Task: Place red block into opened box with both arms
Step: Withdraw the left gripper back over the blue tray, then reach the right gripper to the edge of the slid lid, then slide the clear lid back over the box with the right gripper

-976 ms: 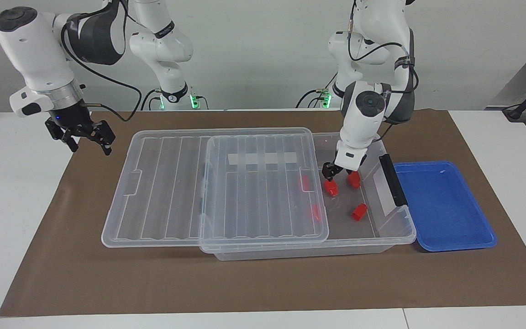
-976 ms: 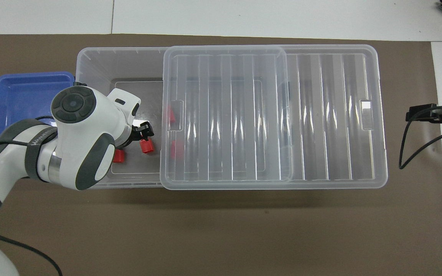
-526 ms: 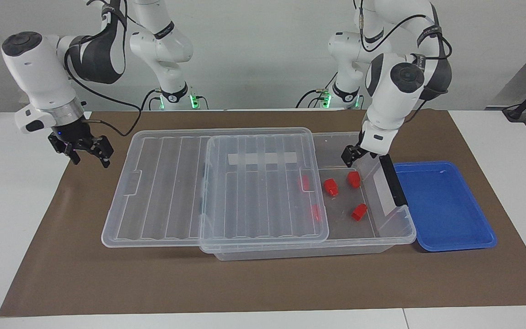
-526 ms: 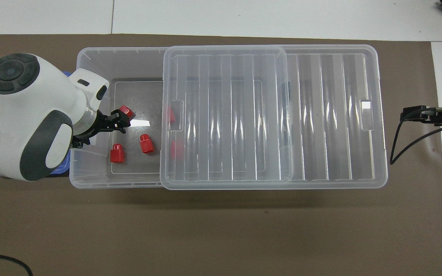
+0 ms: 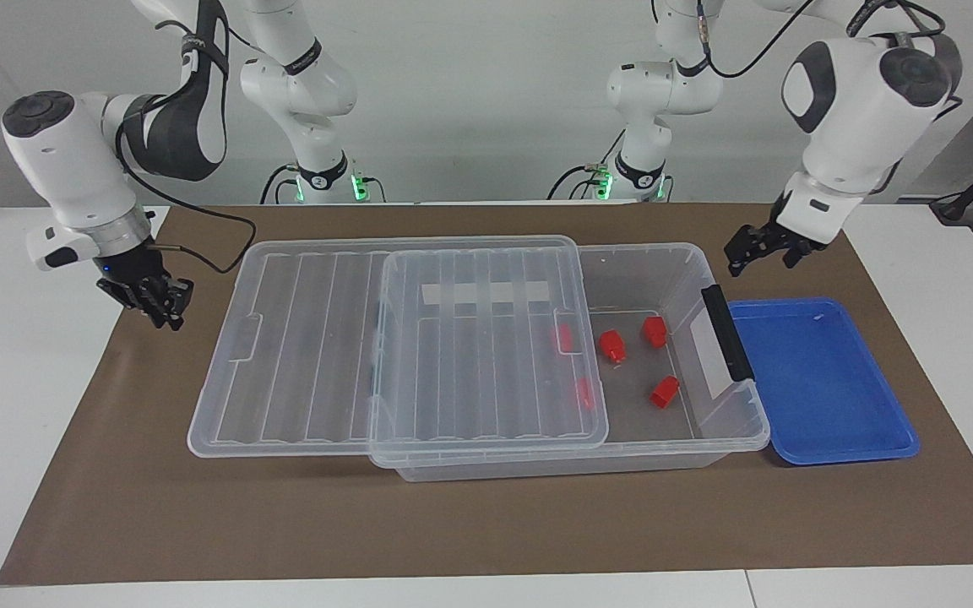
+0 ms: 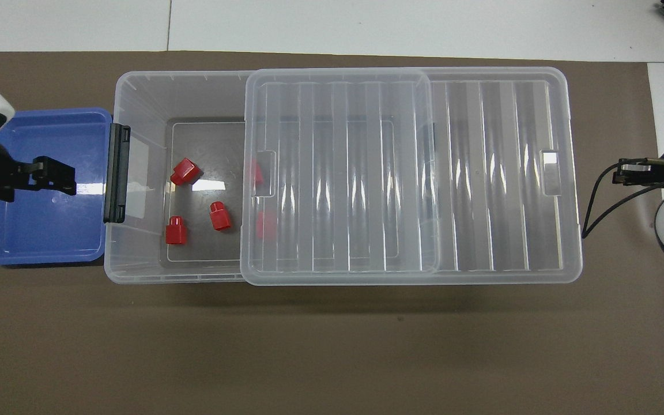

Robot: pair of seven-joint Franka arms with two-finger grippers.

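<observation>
Three red blocks [image 5: 612, 344] [image 6: 219, 215] lie on the uncovered floor of the clear box [image 5: 706, 447] [image 6: 136, 92]. Two more show through its ribbed lid [image 5: 486, 355] [image 6: 338, 173]. My left gripper [image 5: 761, 253] [image 6: 67, 177] hangs open and empty in the air beside the box's black handle [image 5: 727, 333] [image 6: 116, 173]; in the overhead view it is over the blue tray. My right gripper [image 5: 167, 314] is closing on nothing, well above the brown mat off the lid's end. That arm's gripper and wrist show in the overhead view.
A flat blue tray [image 5: 824, 380] [image 6: 44, 230] lies against the box's handle end. The ribbed clear lid [image 5: 284, 355] [image 6: 505, 173] sticks out past the box toward the right arm's end. A brown mat [image 5: 453, 523] covers the table.
My left gripper rose out of the box and swung over the blue tray, leaving the red blocks on the box floor. My right gripper started closing and dipped slightly.
</observation>
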